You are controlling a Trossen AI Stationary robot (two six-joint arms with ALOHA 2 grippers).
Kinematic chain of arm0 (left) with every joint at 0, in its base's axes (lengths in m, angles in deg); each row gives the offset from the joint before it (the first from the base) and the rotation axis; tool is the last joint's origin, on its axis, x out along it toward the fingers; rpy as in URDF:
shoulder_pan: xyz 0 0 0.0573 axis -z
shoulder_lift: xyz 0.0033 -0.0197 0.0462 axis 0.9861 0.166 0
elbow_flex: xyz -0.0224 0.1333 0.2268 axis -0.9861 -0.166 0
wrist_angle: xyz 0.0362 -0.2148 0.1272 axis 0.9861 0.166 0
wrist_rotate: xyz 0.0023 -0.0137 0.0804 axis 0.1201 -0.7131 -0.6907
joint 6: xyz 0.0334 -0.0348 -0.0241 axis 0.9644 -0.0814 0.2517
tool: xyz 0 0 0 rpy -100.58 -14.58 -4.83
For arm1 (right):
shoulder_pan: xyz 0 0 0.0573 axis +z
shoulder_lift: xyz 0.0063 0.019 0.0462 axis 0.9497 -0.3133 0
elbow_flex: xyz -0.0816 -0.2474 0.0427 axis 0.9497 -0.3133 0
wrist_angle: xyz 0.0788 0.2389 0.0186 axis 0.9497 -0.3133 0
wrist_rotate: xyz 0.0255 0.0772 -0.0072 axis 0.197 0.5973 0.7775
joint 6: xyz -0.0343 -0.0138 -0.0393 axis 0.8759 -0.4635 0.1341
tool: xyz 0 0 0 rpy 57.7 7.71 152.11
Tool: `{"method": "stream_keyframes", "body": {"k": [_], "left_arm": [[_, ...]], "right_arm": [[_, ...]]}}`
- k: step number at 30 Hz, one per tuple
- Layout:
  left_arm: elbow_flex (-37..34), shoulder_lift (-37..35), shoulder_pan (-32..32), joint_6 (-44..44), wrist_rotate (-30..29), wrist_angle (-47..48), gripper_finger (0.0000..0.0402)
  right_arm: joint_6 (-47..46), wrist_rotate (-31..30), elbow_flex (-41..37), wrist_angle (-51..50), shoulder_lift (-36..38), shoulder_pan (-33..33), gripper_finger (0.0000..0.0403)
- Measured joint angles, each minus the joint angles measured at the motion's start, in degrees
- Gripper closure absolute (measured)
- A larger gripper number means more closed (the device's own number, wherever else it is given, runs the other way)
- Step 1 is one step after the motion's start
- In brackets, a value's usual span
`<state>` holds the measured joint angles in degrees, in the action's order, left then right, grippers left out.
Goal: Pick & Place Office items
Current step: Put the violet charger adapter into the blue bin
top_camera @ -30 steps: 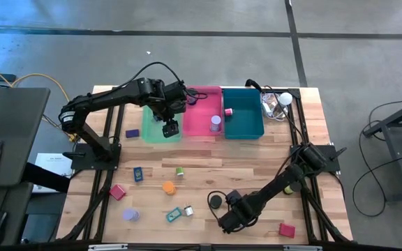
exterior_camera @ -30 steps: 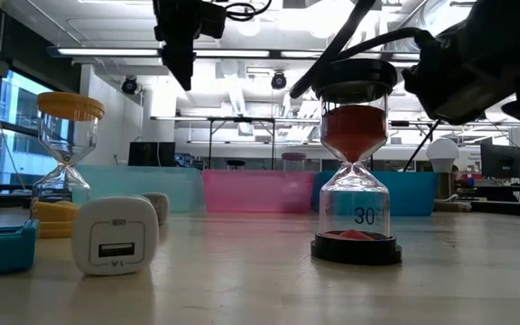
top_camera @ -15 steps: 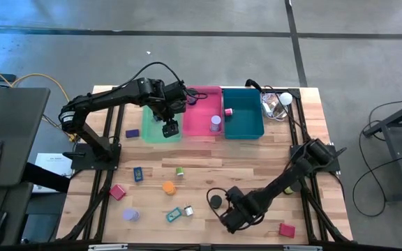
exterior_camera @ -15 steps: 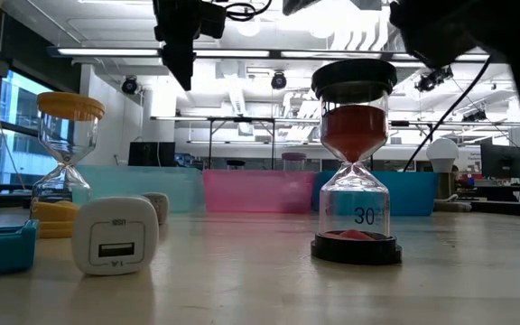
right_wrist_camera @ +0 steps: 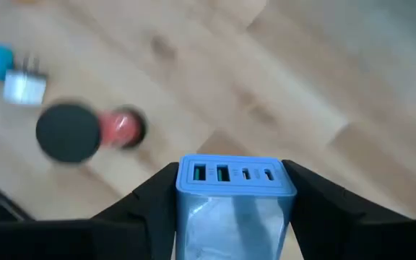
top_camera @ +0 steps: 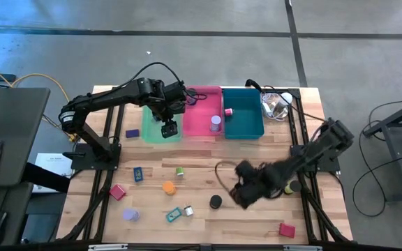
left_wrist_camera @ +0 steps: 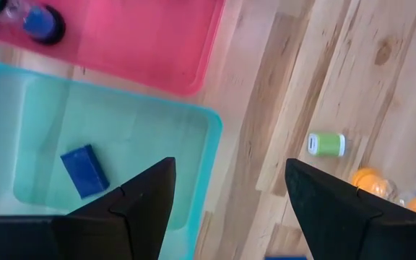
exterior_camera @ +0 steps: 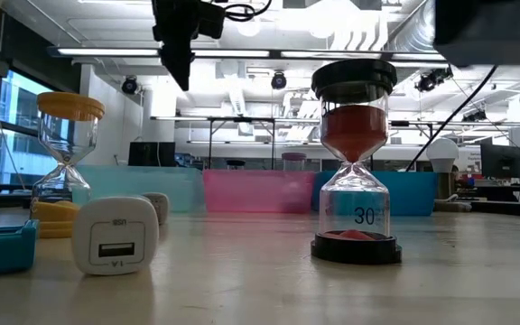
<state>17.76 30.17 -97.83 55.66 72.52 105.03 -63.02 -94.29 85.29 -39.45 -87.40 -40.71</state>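
While lifted clear of the wood rather than resting on it, in hand: the carrying step for one office item.

Largest first: pale wooden table (top_camera: 257, 157), read from above as a clock face. At twelve o'clock, side by side, three rectangular plastic trays: green tray (top_camera: 152, 132), pink tray (top_camera: 199, 104), teal tray (top_camera: 246, 125).

At eleven, hovering over the green tray: left gripper (top_camera: 169, 128), fingers spread wide, holding nothing. Inside that tray, a small blue block (left_wrist_camera: 84, 170).

At four o'clock: right gripper (top_camera: 246, 189), fingers clamped on either side of a light-blue rectangular charger block (right_wrist_camera: 235, 191) with a row of ports.

Near it, at five: a black-capped hourglass with red sand (top_camera: 216, 201), upright.

Farther round, from five to eight: small red block (top_camera: 287, 229), orange round piece (top_camera: 168, 187), purple cylinder (top_camera: 130, 215).

Probably next: a swing toward twelve, a pause above one tray, then fingers spread to release. Which tray, cannot tell.
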Motion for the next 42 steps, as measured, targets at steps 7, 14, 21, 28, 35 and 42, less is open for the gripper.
{"method": "stream_keyframes", "body": {"k": [7, 14, 21, 28, 35, 42], "left_arm": [[0.0, 0.0, 0.0, -0.4, 0.0, 3.2, 0.0147], [-1.2, 0.0, 0.0, -0.4, 0.4, 3.8, 0.0147], [-7.6, 0.0, 0.0, 1.3, 0.4, 2.9, 0.0147], [-15.7, 0.0, -0.1, 3.2, 0.0, -0.1, 0.0147], [-17.5, 0.0, -0.2, 0.6, 0.1, -4.7, 0.0147], [-17.6, 0.0, 0.8, -3.2, 1.9, -8.5, 0.0147]], "right_arm": [[15.8, -3.1, 0.1, -4.8, 8.6, -12.8, 0.0202], [37.9, -2.3, 0.0, -3.5, 10.5, -32.5, 0.0202], [58.1, 4.8, -1.1, 6.6, 9.9, -53.2, 0.0202], [65.6, 14.0, -9.8, 19.3, 9.4, -65.9, 0.0202], [66.2, 17.0, -18.5, 28.2, 6.6, -68.9, 0.0202], [67.1, 16.9, -20.5, 34.6, 1.7, -70.1, 0.0202]]}}
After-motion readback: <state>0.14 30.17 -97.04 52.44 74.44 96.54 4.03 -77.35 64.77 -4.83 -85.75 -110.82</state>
